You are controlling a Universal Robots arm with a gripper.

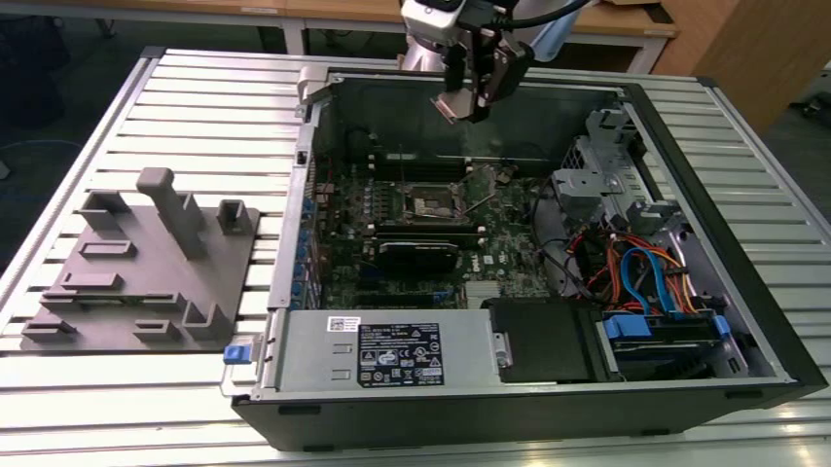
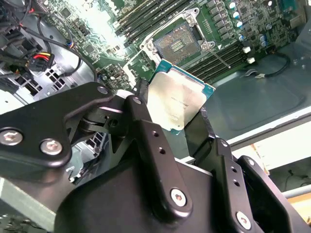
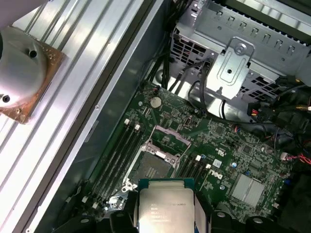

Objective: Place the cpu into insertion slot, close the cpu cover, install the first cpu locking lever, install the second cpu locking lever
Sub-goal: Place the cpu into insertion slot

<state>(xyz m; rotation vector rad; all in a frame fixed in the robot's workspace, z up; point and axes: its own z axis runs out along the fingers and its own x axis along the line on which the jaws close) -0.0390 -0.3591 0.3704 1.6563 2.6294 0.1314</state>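
My gripper point(image 1: 474, 97) hangs above the back of the open computer case point(image 1: 311, 195) and is shut on the cpu point(image 1: 452, 105). In both wrist views the cpu point(image 2: 177, 99) point(image 3: 165, 206) is a flat square chip with a pale metal top, clamped by its edges between the black fingers point(image 2: 146, 126). It is tilted and well clear of the board. The insertion slot point(image 1: 429, 202) point(image 2: 177, 43) point(image 3: 156, 165) lies uncovered on the green board below. The cpu cover point(image 3: 169, 136) stands raised at the slot's edge. A thin locking lever point(image 2: 221, 56) sticks out beside the slot.
A black-labelled power supply box point(image 1: 389, 355) fills the case's near side. A silver drive cage point(image 1: 604, 165) and coloured cables point(image 1: 643, 272) sit on the exterior view's right. Long memory slots point(image 3: 116, 150) flank the socket. A grey fixture plate point(image 1: 143, 272) rests on the slatted table point(image 1: 195, 117).
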